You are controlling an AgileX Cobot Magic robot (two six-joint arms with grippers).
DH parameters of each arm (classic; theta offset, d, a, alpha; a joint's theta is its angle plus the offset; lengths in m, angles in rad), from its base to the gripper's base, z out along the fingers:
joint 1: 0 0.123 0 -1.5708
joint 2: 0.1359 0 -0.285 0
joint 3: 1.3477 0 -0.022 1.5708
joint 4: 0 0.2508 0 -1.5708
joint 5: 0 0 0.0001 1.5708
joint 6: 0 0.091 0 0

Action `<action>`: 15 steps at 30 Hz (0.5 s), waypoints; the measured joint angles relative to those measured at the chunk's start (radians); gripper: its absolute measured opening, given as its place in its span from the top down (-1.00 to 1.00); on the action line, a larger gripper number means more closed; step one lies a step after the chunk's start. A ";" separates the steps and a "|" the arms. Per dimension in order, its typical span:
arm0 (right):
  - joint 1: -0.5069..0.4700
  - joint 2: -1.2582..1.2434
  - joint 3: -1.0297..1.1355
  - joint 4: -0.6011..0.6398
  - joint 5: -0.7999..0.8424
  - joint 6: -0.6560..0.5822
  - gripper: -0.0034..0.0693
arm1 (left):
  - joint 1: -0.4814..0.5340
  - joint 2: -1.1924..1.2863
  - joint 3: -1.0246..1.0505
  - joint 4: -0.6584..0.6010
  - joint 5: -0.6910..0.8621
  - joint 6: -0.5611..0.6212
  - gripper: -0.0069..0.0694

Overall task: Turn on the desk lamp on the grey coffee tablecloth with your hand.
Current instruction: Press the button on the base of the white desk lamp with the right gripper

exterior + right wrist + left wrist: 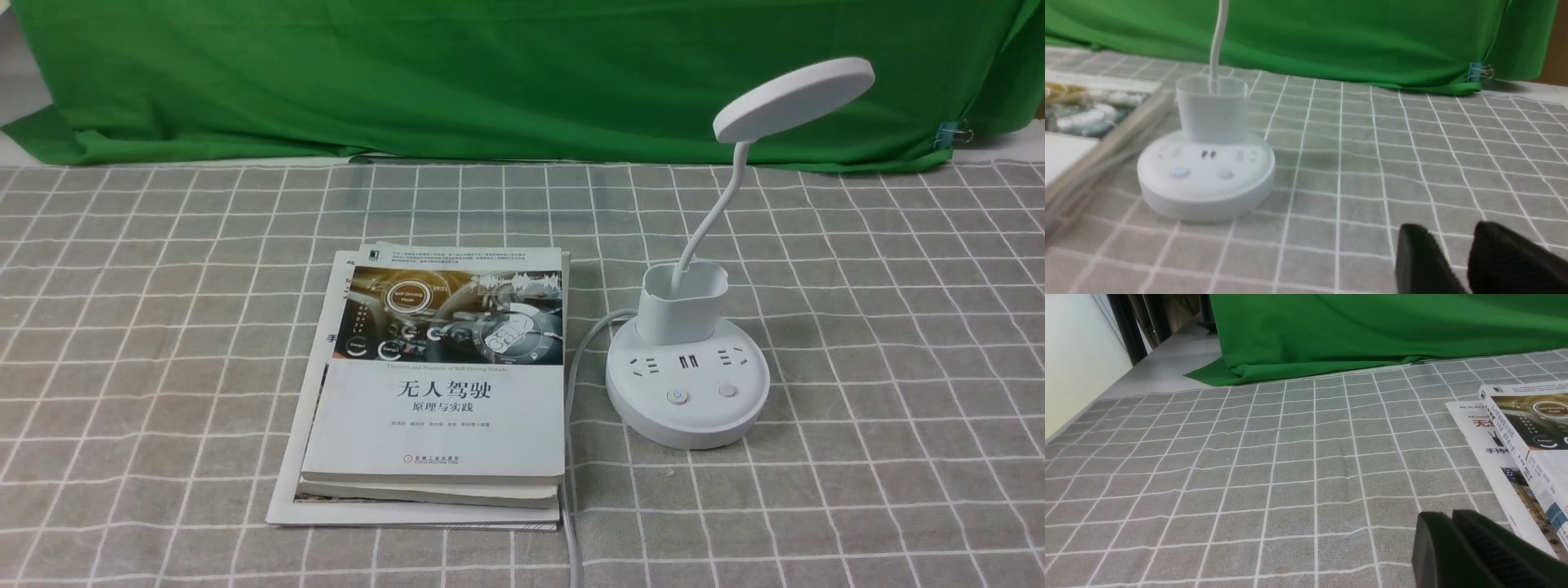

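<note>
The desk lamp (682, 306) stands on the grey coffee tablecloth (898, 327), just right of a stack of books (441, 408). It is all white: a flat round disc head tilted on a thin curved neck, a cup-shaped holder, and a round base with sockets and two buttons, the left one tinged blue. The left claw (1453, 516) is clenched and empty. The right claw (1453, 232) is slightly parted, holding nothing.
</note>
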 joint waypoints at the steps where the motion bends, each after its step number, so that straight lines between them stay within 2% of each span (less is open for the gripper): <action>1: 0.000 0.000 0.000 0.036 -0.025 0.062 0.23 | 0.000 0.000 0.000 0.000 0.000 0.000 0.77; 3: 0.000 0.000 0.000 0.081 -0.063 0.170 0.23 | 0.000 0.000 0.000 0.000 0.000 0.000 0.77; 4: 0.000 0.000 0.000 0.084 -0.067 0.181 0.23 | 0.000 0.000 0.000 0.000 0.000 0.000 0.77; 5: 0.000 0.000 0.000 0.100 -0.100 0.281 0.23 | 0.000 0.000 0.000 0.000 0.000 0.000 0.77; 7: 0.000 0.000 0.000 0.110 -0.136 0.379 0.23 | 0.000 0.000 0.000 0.000 0.000 0.000 0.77; 11: 0.000 0.000 0.000 0.116 -0.193 0.483 0.23 | 0.000 0.000 0.000 0.000 0.000 0.000 0.77; 15: 0.000 0.000 0.000 0.117 -0.229 0.514 0.24 | 0.000 0.000 0.000 0.000 0.000 0.000 0.77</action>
